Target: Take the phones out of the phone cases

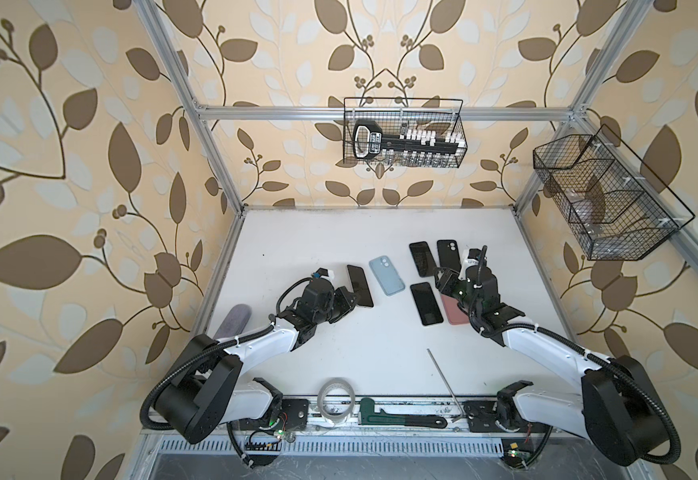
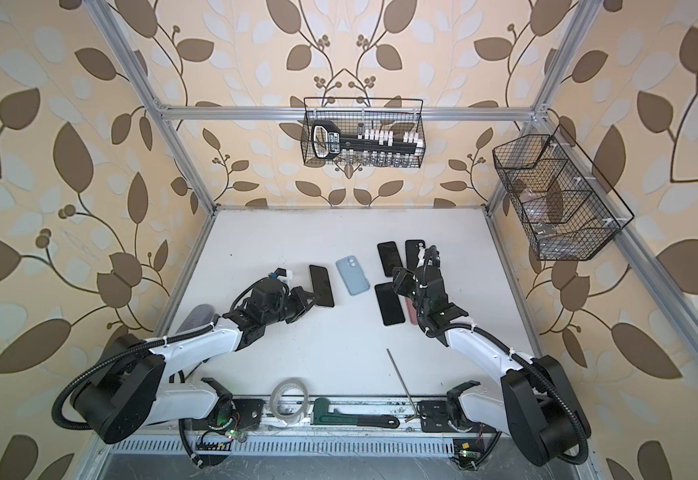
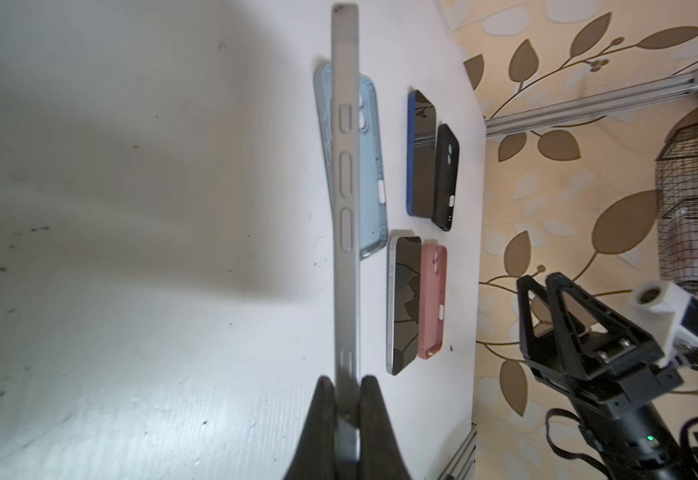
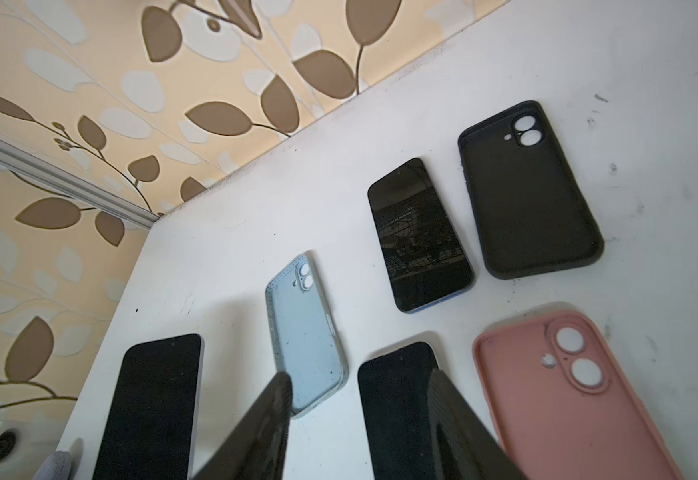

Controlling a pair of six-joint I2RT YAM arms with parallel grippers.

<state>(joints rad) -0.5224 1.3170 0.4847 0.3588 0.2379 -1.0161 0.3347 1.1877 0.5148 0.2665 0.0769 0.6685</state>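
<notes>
Silver-edged, black-screened phone (image 3: 345,208) is gripped at its near end by the closed left jaws, left of the white counter's (image 1: 339,353) middle. Right jaws stand open and empty above another dark phone (image 1: 426,303). Slightly farther back, just beside the held phone, lies the empty pale-blue phone case (image 1: 387,275).

Bare table (image 1: 318,232) beyond light-blue case (image 1: 387,275)
</notes>
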